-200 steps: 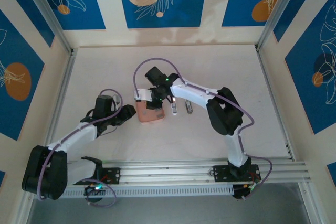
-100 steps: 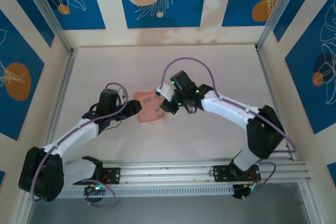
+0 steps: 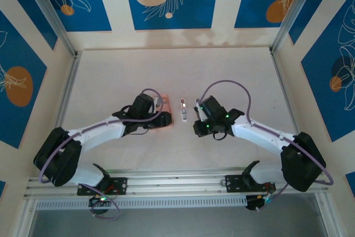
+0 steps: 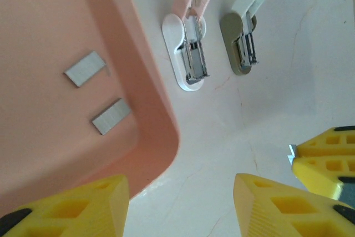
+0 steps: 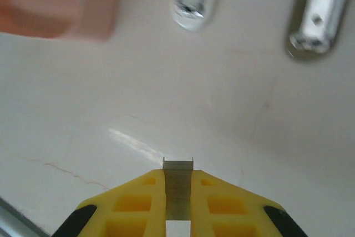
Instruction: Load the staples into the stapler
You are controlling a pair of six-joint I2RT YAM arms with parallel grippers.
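Staples [image 5: 177, 166] tight in right gripper [image 5: 177, 179]; left gripper [image 4: 178, 186] half-open, empty.

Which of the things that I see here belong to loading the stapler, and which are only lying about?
For the job:
pink-and-white stapler; staples in the pink tray; staple strip pinched by the right gripper.

Lying about:
grey-brown stapler.

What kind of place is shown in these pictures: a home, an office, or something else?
Probably a robot test cell, not a home: a left arm and right arm bolted to a metal rail, on a white table enclosed by blue patterned panels and aluminium posts.
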